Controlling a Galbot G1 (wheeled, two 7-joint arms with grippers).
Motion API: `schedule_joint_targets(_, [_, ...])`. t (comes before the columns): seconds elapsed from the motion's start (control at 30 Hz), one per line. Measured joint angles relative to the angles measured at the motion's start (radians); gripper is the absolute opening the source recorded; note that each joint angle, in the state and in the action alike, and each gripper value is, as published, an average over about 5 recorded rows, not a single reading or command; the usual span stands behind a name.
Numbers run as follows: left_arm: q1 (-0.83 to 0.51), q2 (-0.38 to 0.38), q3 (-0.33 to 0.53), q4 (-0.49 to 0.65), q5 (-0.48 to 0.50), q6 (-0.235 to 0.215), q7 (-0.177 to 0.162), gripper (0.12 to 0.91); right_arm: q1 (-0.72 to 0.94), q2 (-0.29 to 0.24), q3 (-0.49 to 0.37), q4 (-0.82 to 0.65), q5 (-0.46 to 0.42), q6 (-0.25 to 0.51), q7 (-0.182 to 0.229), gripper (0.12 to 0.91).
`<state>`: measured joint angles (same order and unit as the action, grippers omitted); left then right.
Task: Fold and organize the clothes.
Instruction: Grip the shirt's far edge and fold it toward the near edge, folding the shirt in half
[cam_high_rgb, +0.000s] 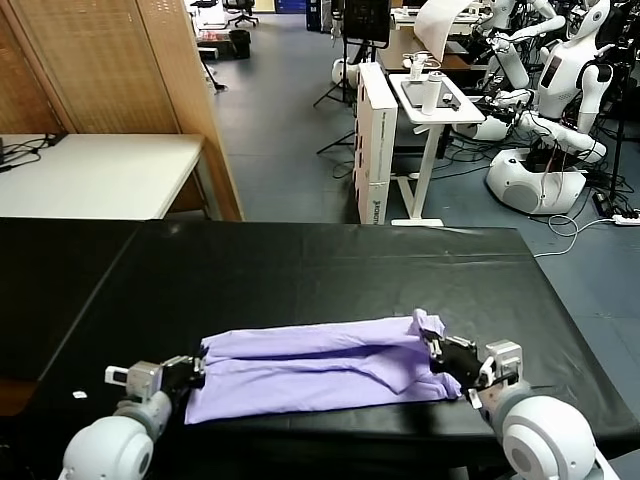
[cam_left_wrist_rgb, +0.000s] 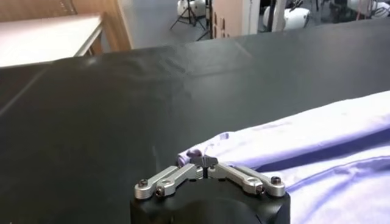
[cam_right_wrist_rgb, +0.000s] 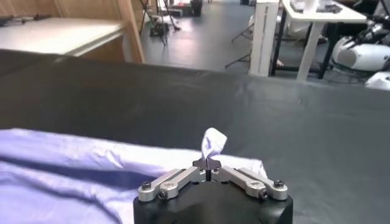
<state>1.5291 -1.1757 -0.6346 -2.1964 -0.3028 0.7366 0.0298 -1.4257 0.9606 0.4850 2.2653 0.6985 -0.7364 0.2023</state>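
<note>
The head view looks down from above and each wrist view skims low; all share the black table (cam_high_rgb: 300, 260).

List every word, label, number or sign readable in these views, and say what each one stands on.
None can be read.
White cardboard box beyond the table: dark print down its side near the bottom, too small to read.
Lavender T-shirt on the black table: no print showing on the visible side.
Both wrist views: no lettering anywhere.
</note>
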Motion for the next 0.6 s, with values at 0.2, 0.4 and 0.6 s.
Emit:
schedule_joint_targets(0.2, [0.016, -0.003, -0.003, -0.028, 0.004, 0.0, 0.024, 0.146, 0.004, -0.001, -0.001, -0.009, 0.0, 0.0, 0.002, 0.141])
schedule_joint_targets(0.4, [0.031, 0.002, -0.01, -0.032, 0.052, 0.0, 0.048, 0.146, 0.002, -0.002, -0.003, -0.005, 0.001, 0.0, 0.002, 0.141])
schedule_joint_targets(0.6, [0.037, 0.002, -0.009, -0.007, 0.068, 0.0, 0.051, 0.146, -0.009, -0.008, 0.006, 0.012, 0.007, 0.0, 0.001, 0.141])
